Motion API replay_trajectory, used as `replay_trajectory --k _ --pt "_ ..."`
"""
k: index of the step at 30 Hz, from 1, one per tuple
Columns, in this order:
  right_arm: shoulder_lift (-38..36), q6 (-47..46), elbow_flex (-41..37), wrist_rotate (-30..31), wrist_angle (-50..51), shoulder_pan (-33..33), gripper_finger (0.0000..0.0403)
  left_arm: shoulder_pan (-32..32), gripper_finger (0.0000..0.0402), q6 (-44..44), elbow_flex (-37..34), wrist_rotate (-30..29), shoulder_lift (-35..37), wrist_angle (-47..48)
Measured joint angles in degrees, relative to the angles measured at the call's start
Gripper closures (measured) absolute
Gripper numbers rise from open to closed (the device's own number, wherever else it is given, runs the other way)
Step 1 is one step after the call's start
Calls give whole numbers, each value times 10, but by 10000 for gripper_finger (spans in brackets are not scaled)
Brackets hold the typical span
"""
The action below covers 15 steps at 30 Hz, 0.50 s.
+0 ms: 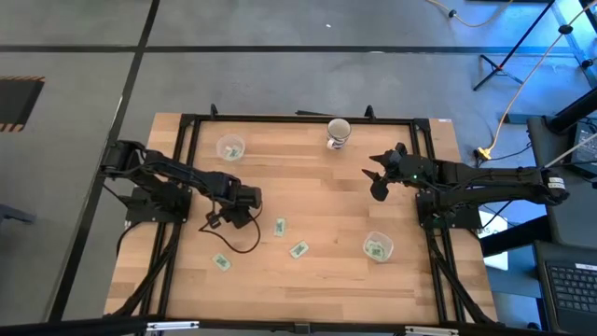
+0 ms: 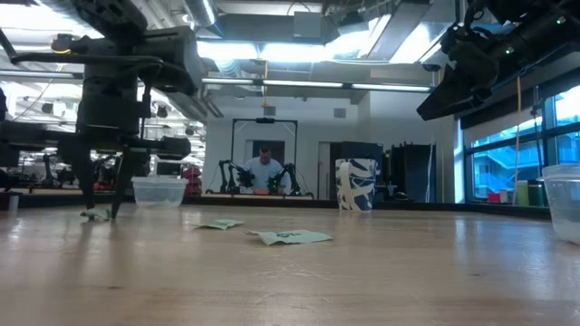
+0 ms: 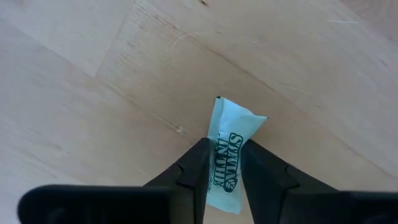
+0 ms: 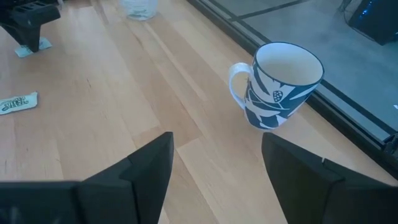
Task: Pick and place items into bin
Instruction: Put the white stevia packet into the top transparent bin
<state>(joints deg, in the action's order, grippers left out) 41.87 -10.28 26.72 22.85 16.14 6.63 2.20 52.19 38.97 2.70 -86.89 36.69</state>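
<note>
High view: left gripper [image 1: 250, 199] low over table [image 1: 308, 271] w/ packets [image 1: 298, 249] scattered nearby; right gripper [image 1: 378, 177] by mug [image 1: 338, 133]. Left wrist view: fingers [image 3: 194, 167] pinch packet [image 3: 231, 149], long axis along fingers, end poking fwd. Right wrist view: jaws wide, nothing held.

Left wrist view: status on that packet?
Left gripper shut on packet, at table level. Right gripper open, idle near mug. Nothing in the way.

mug [image 1: 339, 133] at table's [image 1: 317, 280] far edge | cup [image 1: 229, 147] far-left | cup with packet [image 1: 377, 247] near-right | loose packets [image 1: 298, 249] centre-near
</note>
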Motion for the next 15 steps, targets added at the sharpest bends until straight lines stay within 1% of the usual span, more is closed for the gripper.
replay_trajectory --k 8,15 --pt "0 0 0 0 0 0 156 0 338 -11 22 -8 -3 19" --pt "0 0 0 0 0 0 156 -2 349 -45 42 -42 -4 45"
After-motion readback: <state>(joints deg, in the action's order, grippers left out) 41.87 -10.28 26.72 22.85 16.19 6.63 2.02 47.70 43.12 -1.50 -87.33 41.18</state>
